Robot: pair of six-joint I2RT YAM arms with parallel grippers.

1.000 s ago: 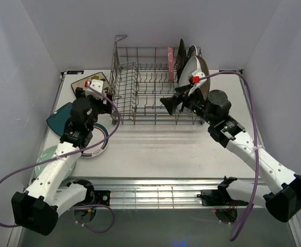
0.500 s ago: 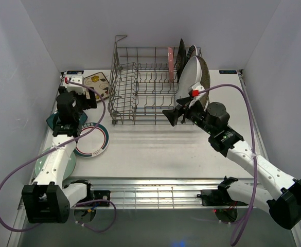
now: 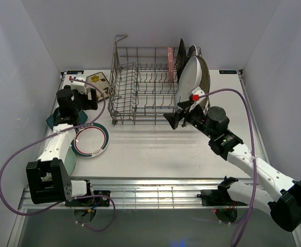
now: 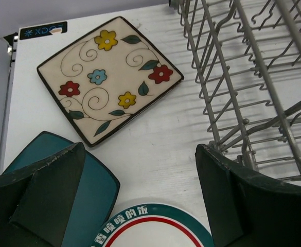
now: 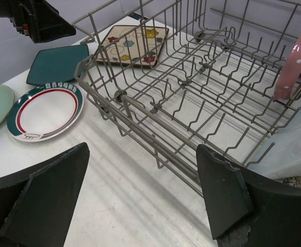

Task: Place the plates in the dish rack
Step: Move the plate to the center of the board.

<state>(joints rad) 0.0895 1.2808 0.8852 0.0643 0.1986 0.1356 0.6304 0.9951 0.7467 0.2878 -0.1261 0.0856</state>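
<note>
- While your left hand (image 4: pixel 140 149) hangs wide open and empty over the counter (image 3: pixel 155 154), between the cream floral plate (image 4: pixel 109 77) and the teal-rimmed plate (image 3: pixel 91 140), note that every plate on that side lies flat. A finger can skid off a rim and shove the plate instead of lifting it.
- The teal square plate (image 4: pixel 99 190) sits just beside the teal-rimmed one, so grabbing either may drag its neighbour.
- The dish rack (image 3: pixel 140 87) stands close to your left hand, and a loose swing could snag its wires.
- Your right hand (image 5: pixel 142 149), also spread and holding nothing, hovers at the rack's near right edge. It is near the white oval plate (image 3: pixel 189 77), which stands in the tines, and a careless turn could tip that plate toward the pink plate (image 3: pixel 170 64).
</note>
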